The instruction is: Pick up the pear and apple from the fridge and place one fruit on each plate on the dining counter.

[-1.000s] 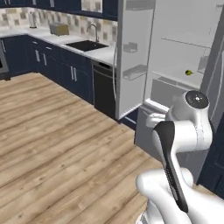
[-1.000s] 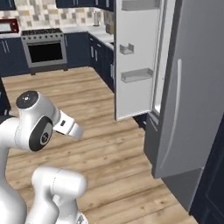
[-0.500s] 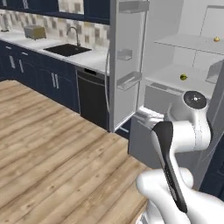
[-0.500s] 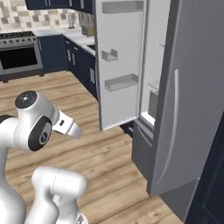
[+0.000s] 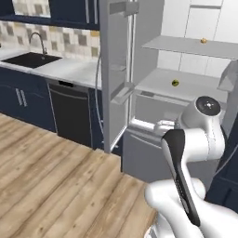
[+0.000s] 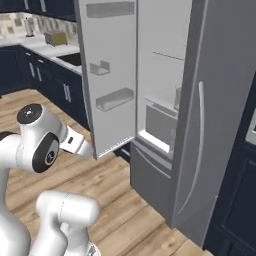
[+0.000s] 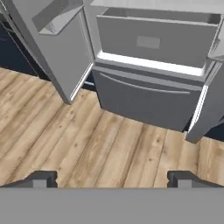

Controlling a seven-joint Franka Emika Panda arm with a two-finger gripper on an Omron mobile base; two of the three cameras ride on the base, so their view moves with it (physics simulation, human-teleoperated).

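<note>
Left base view: the fridge [image 5: 153, 93] stands open, the pear [image 5: 175, 83] on its middle shelf; this looks like the approach step.

Right base view: the arm is folded low.

Hand view: the gripper [image 7: 111, 178] is spread wide, empty, facing the drawer [image 7: 146, 98]; next it must rise and reach in.

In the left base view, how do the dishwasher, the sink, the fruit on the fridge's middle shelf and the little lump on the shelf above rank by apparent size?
1. dishwasher
2. sink
3. pear and the tan lump: both tiny and far back, too alike to rank.

Grey-silver fridge [image 5: 116, 69], yellow-green pear [image 5: 175, 83]
</note>
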